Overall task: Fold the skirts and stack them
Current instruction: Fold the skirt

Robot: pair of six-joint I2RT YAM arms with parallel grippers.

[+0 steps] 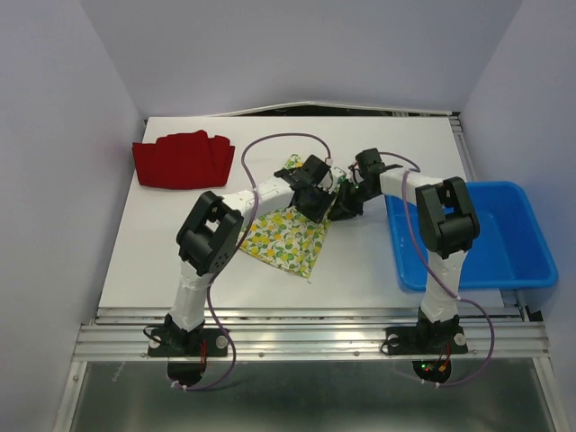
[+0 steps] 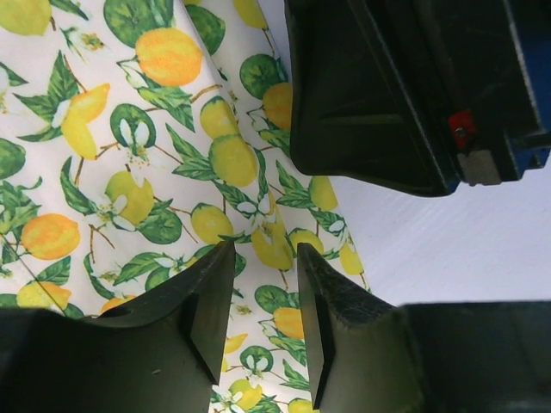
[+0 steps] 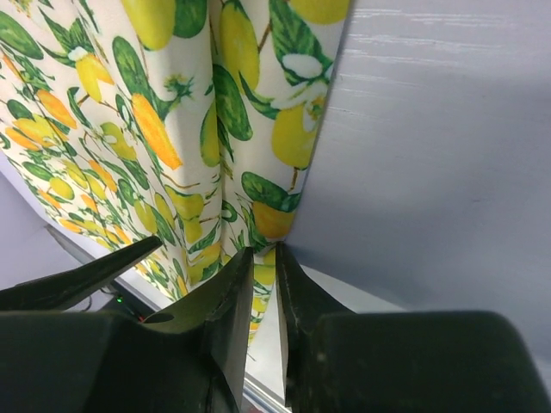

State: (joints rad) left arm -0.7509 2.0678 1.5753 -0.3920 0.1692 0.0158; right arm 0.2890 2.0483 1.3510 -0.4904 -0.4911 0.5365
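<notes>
We see a white table (image 1: 378,261) with a blue bin (image 1: 504,243) sitting at its right side, beside the right arm. The lemon skirt (image 1: 283,238) lies near the middle of the table, its lower part spread flat and its far end bunched up under the two arms where they meet. The red skirt (image 1: 183,159) lies folded in the far left corner, well apart from the lemon skirt.

From the left wrist, the left claw (image 2: 265,258) hangs just over the lemon print with its fingers spread a little. We see cloth through the gap but nothing clamped in it. From the right wrist, the right claw (image 3: 264,258) has its fingers pressed almost together, closing on a folded edge of the lemon skirt, which rises in creases by the fingertips.
</notes>
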